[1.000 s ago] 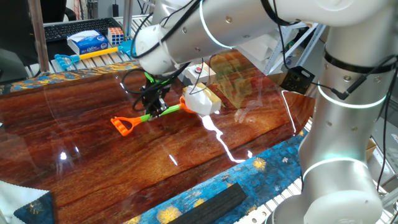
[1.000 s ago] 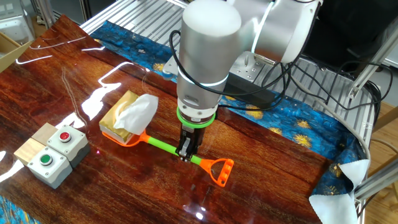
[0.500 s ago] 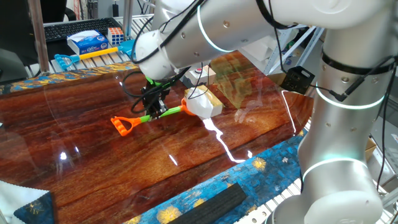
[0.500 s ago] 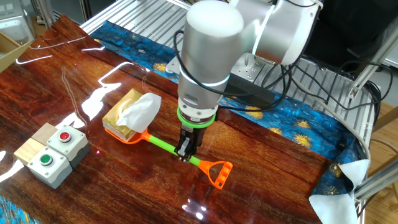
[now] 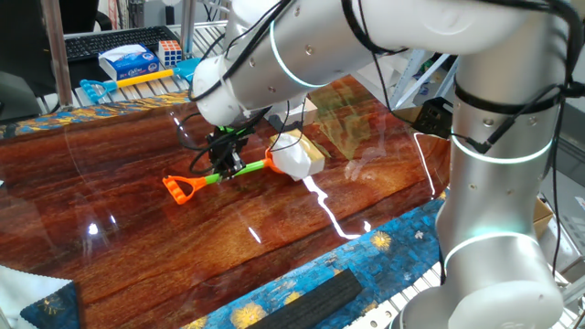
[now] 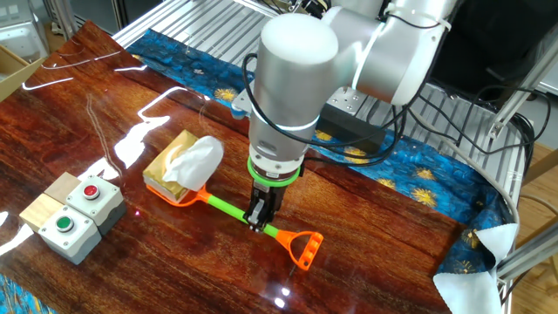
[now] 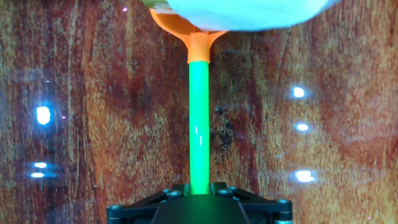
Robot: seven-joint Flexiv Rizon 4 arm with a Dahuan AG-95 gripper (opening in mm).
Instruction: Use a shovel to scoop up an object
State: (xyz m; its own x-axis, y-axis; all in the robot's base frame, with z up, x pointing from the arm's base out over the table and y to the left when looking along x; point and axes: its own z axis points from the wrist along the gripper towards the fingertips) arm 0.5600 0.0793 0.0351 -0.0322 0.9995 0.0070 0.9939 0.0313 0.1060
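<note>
1. Grip state: the gripper [image 6: 258, 220] is clenched on the green shaft of the toy shovel [image 6: 244, 216], pointed straight down over the wooden surface [image 6: 375, 235]. In the hand view the shaft [image 7: 199, 124] is seen running up from between the jaws to the orange blade [image 7: 180, 28].

2. Slip risk: the shaft is thin, round and smooth, and it is held partway along its length. Should the blade be loaded off-centre, the shovel may be twisted in the jaws, and its load tipped off.

3. Object position: the white crumpled lump with a tan-brown part [image 6: 185, 162] is seen lying on the orange blade [image 6: 177, 194], overhanging it on several sides. Whether its whole weight is carried by the blade cannot be told.

4. Drop risk: because the lump is about as big as the blade, it could be rolled off an edge if the shovel is lifted quickly or tilted.

5. Drag risk: the blade appears to sit on or just above the surface. If the shovel is pressed lower, the blade could be caught on the wood and the plastic shaft flexed.

6. Neighbouring things: the grey boxes with red and green buttons [image 6: 74, 218] stand close to the blade, so a knock is judged possible if a sweep is made.
</note>
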